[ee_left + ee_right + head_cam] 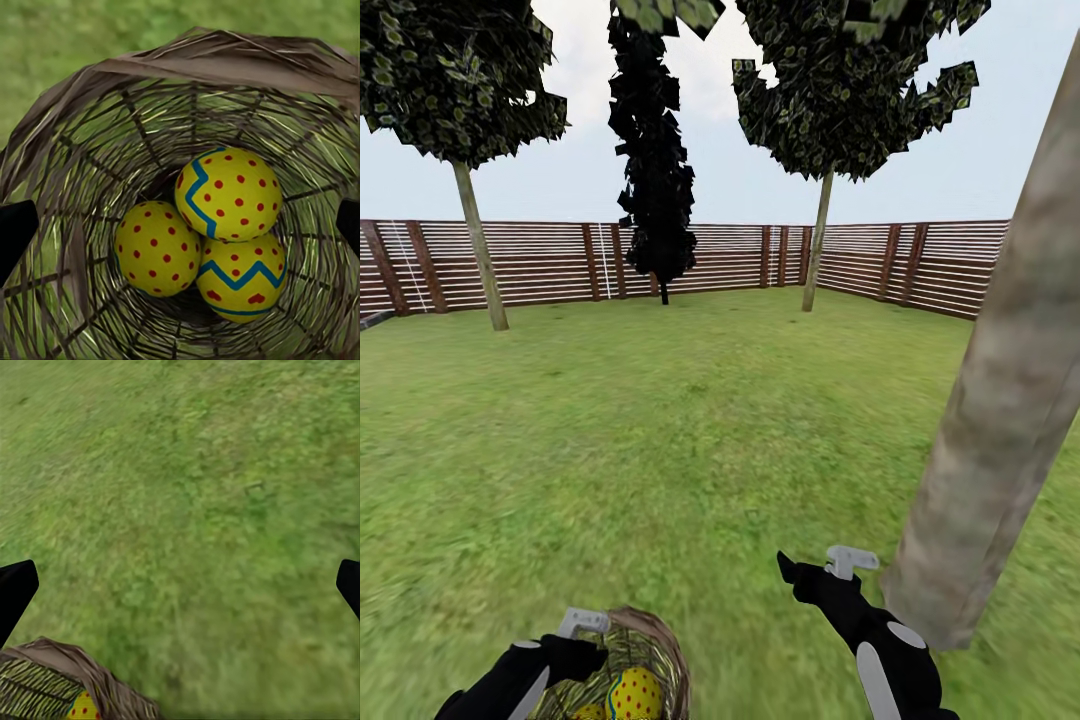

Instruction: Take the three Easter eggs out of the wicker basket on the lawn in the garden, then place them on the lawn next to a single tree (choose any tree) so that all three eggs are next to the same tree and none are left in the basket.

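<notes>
Partly cut off, the wicker basket point(650, 660) shows one egg point(635, 693).

Rough open-weave wicker basket point(97, 112) w/ smooth matt eggs point(229, 193); slatted wood fence point(710, 255).

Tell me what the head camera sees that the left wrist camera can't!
The head view alone shows the trees, like the near trunk, the wooden fence, sky, and the right gripper. The left wrist view alone shows all three Easter eggs: dotted, upper zigzag, lower zigzag. Both show the wicker basket, the lawn and a dotted egg.
</notes>
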`<state>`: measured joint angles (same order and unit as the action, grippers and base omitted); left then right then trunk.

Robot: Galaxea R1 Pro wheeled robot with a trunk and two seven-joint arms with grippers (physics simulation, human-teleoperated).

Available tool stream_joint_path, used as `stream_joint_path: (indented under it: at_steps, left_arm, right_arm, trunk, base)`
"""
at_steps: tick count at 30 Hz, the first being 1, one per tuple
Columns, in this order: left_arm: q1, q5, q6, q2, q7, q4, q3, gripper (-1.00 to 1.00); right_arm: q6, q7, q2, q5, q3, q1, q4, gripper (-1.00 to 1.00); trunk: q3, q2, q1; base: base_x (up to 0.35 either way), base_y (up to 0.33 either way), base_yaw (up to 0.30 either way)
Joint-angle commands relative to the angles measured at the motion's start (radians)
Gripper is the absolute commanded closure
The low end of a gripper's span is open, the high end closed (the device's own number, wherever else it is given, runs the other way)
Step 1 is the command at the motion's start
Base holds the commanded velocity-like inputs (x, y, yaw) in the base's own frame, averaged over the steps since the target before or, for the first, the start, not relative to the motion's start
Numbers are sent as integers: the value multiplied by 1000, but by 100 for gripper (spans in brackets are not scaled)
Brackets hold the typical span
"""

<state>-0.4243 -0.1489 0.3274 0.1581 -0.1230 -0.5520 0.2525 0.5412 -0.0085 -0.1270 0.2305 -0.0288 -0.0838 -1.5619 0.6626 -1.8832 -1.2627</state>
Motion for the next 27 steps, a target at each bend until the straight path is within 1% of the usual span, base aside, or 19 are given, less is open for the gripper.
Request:
stream_joint_path:
  at_steps: [1,11,27]
  left_arm:
    - [-1,-10,5,1,2,-2,9,-100]
    - [-1,-11,4,2,0,-2,20,-100]
    - [-1,-11,4,2,0,-2,21,-100]
  right_arm:
    - [5,-1,0,4,0,-1,-1,-100]
    - [5,-1,0,4,0,-1,-1,-100]
    - [5,-1,0,4,1,-1,-1,-100]
  trunk:
    - [4,-8,-4]
    - [36,-78,-42]
    - [86,-190,-104]
  base:
    - [0,0,0]
    - [0,0,0]
    - [0,0,0]
